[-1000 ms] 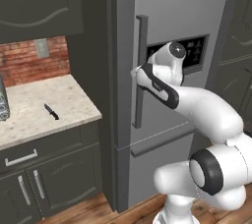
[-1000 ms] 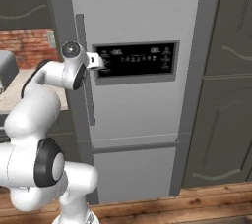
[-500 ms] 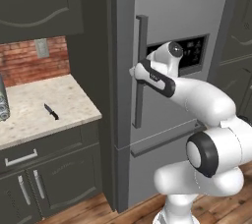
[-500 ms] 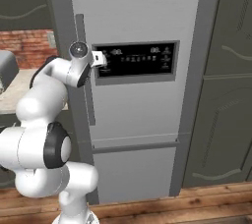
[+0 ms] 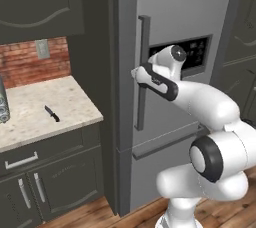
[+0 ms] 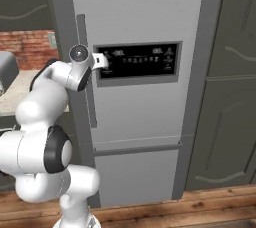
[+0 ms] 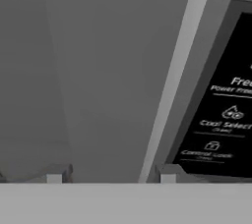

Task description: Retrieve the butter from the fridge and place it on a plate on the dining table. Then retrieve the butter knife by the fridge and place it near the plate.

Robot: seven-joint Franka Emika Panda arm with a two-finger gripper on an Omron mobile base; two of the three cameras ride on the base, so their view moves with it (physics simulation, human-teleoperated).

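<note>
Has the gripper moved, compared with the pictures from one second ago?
Yes. In the right base view the gripper has gone right, towards the black dispenser panel on the fridge, and now sits at the long vertical handle.

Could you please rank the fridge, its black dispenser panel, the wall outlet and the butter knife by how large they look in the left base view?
1. fridge
2. black dispenser panel
3. wall outlet and butter knife: both tiny and look about alike, so I would not rank one above the other.
</note>
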